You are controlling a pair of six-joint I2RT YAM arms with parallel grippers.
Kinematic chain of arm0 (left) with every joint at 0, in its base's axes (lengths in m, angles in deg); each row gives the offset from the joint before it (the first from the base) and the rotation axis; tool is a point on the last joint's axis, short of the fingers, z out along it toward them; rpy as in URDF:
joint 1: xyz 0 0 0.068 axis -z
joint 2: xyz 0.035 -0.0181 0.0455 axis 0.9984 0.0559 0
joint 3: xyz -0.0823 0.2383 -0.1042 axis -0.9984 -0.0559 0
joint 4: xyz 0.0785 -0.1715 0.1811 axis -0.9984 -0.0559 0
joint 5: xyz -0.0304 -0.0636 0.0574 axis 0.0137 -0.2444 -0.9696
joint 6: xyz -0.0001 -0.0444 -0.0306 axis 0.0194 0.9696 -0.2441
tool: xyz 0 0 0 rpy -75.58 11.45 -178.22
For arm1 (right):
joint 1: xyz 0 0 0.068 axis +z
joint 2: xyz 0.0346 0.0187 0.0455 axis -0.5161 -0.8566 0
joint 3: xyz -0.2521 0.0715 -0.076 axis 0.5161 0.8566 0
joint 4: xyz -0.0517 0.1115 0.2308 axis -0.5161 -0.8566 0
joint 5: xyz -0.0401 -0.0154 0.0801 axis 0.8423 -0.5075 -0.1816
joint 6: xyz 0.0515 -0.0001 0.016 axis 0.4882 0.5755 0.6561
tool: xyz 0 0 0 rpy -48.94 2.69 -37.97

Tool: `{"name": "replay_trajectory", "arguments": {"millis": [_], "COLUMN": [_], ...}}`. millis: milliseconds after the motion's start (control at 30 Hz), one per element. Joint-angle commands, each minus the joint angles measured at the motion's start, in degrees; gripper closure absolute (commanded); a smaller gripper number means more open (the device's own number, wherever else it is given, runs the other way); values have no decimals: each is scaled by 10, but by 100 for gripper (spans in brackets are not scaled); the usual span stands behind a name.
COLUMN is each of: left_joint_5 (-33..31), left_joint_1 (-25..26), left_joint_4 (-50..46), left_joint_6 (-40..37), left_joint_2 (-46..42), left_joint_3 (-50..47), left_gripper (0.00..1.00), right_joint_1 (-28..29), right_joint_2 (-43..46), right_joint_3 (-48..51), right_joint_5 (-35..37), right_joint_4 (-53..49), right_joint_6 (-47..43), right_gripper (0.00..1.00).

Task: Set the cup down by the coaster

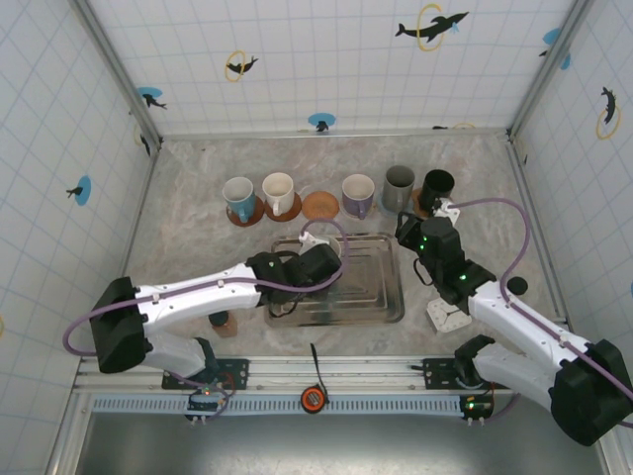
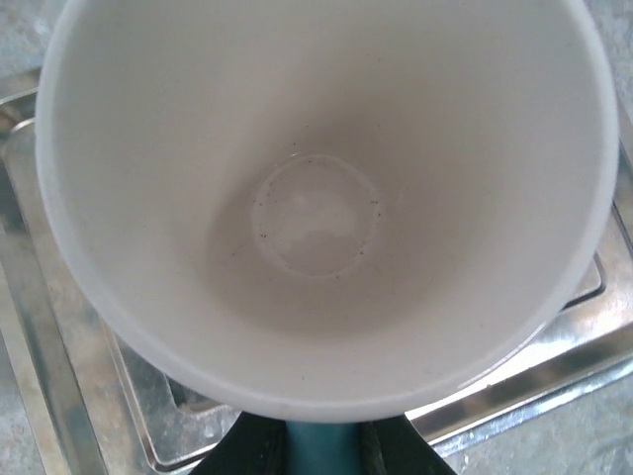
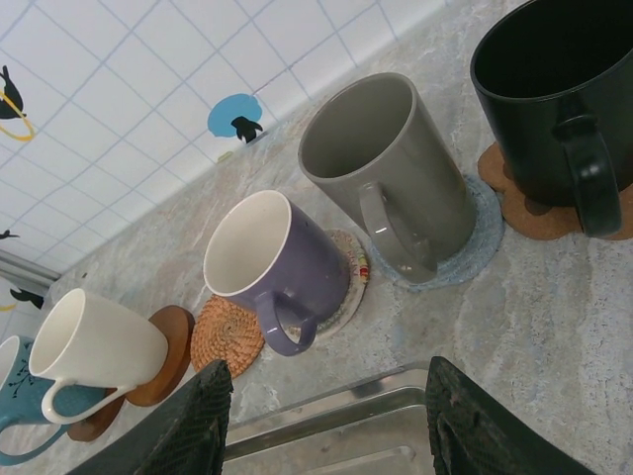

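A cup (image 2: 316,148) with a white inside and a teal handle hangs over the metal tray (image 2: 59,376), seen from above its mouth. My left gripper (image 2: 321,445) is shut on that teal handle. From the top camera the left gripper (image 1: 321,259) sits over the tray (image 1: 381,297) and covers most of the cup. A bare woven coaster (image 1: 319,205) lies in the row of mugs at the back, between the white mug and the purple one, and shows again as the coaster (image 3: 227,334). My right gripper (image 3: 331,386) stands open and holds nothing near the tray's far right corner (image 1: 410,233).
Several mugs stand on coasters along the back: blue (image 1: 238,196), white (image 1: 278,190), purple (image 1: 358,192), grey (image 1: 399,186), black (image 1: 436,186). A small brown object (image 1: 223,322) lies left of the tray, a white piece (image 1: 445,315) right of it.
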Motion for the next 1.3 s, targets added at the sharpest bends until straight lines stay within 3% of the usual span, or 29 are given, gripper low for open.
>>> {"name": "replay_trajectory", "arguments": {"millis": [0,1267], "left_joint_5": [-23,19], "left_joint_1": [-18,-203], "left_joint_4": [42,106], "left_joint_6": [-29,-153], "left_joint_2": [-8,146], "left_joint_3": [34,189], "left_gripper": [100,100], "right_joint_1": [-5,-15], "right_joint_2": [-4,-29], "right_joint_3": [-17,-33], "right_joint_5": [2,-29], "right_joint_4": [11,21], "right_joint_6": [-6,-23], "right_gripper": [46,46]}}
